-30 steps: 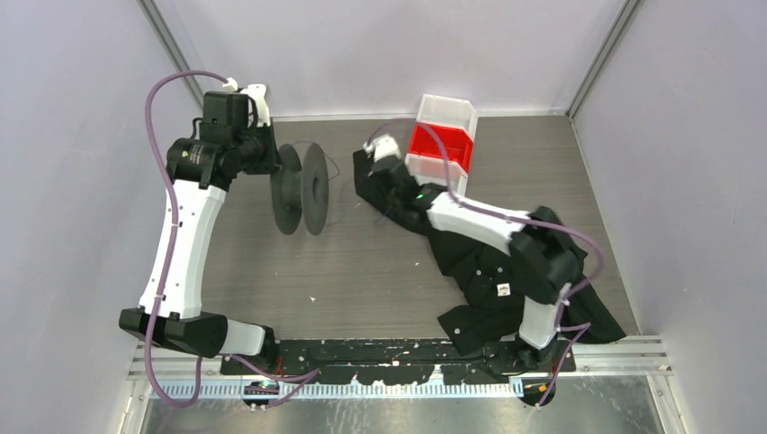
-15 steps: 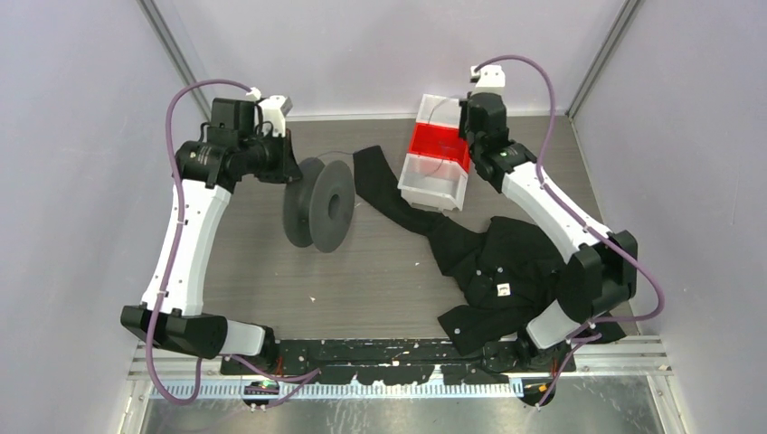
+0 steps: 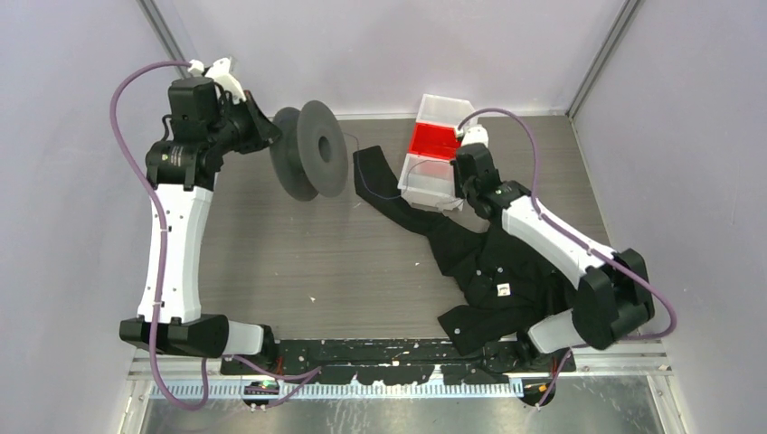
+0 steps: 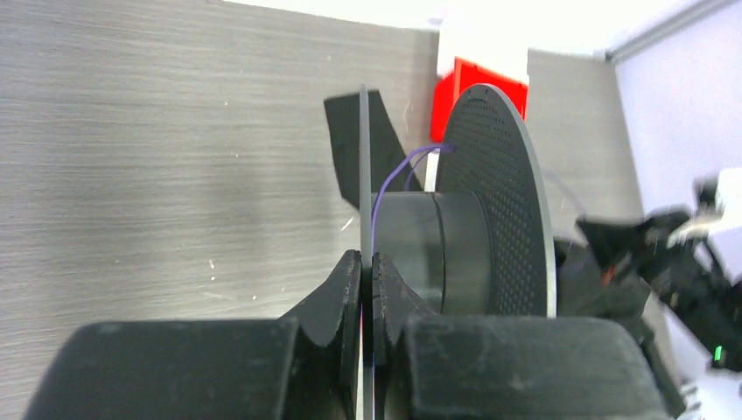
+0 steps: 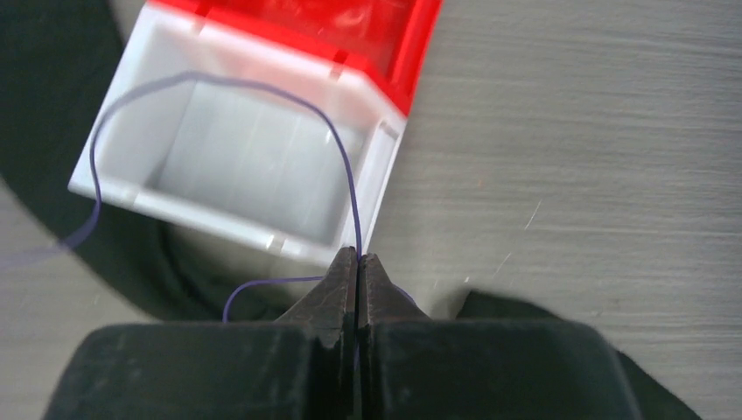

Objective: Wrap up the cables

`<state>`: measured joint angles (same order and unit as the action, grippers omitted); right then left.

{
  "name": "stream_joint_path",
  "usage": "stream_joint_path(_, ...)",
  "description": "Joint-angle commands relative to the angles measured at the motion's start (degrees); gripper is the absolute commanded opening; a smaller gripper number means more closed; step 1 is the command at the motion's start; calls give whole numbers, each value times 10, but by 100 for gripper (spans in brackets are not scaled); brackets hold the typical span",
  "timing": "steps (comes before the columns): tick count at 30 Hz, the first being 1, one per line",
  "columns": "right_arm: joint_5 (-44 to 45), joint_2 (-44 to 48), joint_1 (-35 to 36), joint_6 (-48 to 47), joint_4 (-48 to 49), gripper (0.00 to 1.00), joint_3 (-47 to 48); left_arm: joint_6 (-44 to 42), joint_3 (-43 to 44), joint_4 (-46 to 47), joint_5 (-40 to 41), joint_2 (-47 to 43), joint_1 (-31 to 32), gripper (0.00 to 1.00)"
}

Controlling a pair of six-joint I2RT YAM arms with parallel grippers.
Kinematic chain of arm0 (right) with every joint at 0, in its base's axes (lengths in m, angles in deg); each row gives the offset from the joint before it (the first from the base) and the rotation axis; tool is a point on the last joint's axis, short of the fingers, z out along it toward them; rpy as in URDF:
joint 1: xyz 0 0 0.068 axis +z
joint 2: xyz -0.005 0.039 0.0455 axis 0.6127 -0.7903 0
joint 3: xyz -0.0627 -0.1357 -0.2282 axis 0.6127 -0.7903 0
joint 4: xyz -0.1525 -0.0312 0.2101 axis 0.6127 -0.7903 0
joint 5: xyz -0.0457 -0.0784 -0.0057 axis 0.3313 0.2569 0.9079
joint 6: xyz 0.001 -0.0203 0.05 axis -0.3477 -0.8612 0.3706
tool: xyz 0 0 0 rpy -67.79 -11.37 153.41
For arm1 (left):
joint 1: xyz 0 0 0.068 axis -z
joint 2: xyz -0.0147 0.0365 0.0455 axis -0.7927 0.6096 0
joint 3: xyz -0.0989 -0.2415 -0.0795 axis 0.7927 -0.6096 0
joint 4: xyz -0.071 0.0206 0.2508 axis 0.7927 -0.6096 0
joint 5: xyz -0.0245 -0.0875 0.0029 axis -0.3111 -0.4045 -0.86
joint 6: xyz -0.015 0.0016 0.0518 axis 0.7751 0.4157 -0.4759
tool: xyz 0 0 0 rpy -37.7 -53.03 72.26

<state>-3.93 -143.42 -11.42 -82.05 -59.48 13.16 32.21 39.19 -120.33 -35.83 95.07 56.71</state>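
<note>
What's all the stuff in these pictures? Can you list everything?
two-flanged plastic reel: one, dark grey, far left of the table.
thin flexible wire: one, dark purplish, from the reel's hub, across the bin, to the right gripper.
open plastic bin: one, white with a red middle, far edge.
crumpled cloth garment: one, black, right half of the table.
wood-grain table: one, grey-brown.
left gripper: one, black, shut on a reel flange.
right gripper: one, black, shut on the wire.
</note>
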Motion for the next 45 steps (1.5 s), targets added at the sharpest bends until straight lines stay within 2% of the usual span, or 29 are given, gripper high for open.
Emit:
stream_joint_path(1, -8, 91, 67, 4, -46, 0, -11, 84, 11, 112, 75, -23, -2, 0)
stream_joint_path(5, -29, 152, 156, -20, -128, 0, 14, 108, -24, 148, 171, -18, -2, 0)
stream_joint_path(9, -82, 190, 201, -27, -228, 0, 64, 154, -58, 202, 207, -5, -3, 0)
stream_joint_path(13, -160, 235, 227, -23, -287, 0, 115, 143, -57, 224, 238, 22, -2, 1)
stream_joint_path(15, -237, 253, 232, -21, -312, 0, 146, 140, -52, 221, 269, 36, -2, 1)
stream_joint_path(19, -318, 259, 239, -11, -345, 1, 220, 139, -71, 242, 280, 51, -1, 0)
stream_joint_path(22, -342, 265, 240, -11, -330, 1, 258, 122, -82, 246, 279, 64, 2, 1)
stream_joint_path(26, -346, 268, 240, -27, -254, 0, 296, 81, -105, 248, 273, 80, 12, 1)
stream_joint_path(30, -361, 214, 239, -48, -233, 0, 386, 53, -139, 270, 252, 85, 32, 1)
stream_joint_path(34, -379, 168, 239, -57, -179, 0, 437, 15, -144, 265, 228, 99, 58, 0)
stream_joint_path(37, -363, 139, 240, -67, -147, 0, 472, -24, -144, 244, 193, 116, 79, 0)
stream_joint_path(45, -243, 85, 237, -126, -99, 0, 531, -86, -191, 230, 117, 106, 107, 0)
